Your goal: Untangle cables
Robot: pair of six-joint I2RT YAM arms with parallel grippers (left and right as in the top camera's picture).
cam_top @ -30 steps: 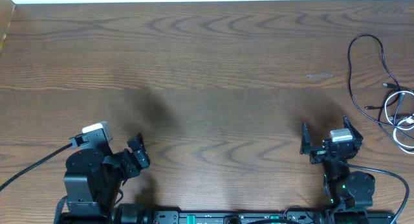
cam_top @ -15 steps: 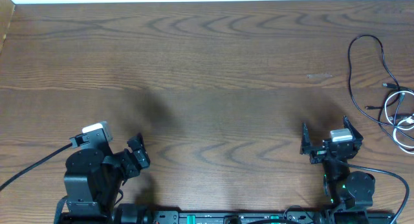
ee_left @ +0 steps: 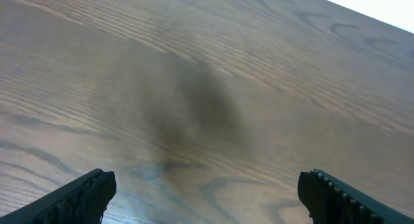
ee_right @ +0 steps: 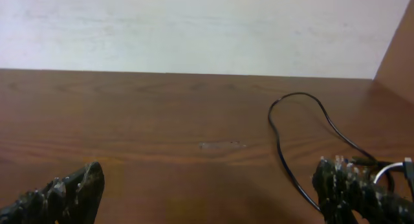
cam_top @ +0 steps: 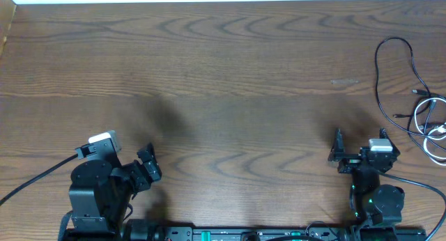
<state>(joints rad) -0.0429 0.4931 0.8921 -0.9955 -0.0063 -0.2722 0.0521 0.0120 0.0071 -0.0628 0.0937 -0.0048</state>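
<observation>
The right claw sits near the bench's front edge toward the right corner, fingers wide apart and holding nothing; seen from overhead, the left claw rests near the front edge on the left side, and this view does not settle how its fingers stand. The black cable and white cable lie bunched against the right edge, the black one looping away toward the back edge and returning to cross the white coil, so the pile's long axis runs roughly front to back. It lies to the right of the right claw and somewhat farther from the front edge; that arm is clearly nearer, the left one well apart. In the left wrist view the fingers stand wide apart over bare wood, no cable in sight. In the right wrist view the fingers are spread, with the black cable arcing ahead on the right and a bit of white cable beside the right fingertip. No brand, label or writing is readable anywhere.
</observation>
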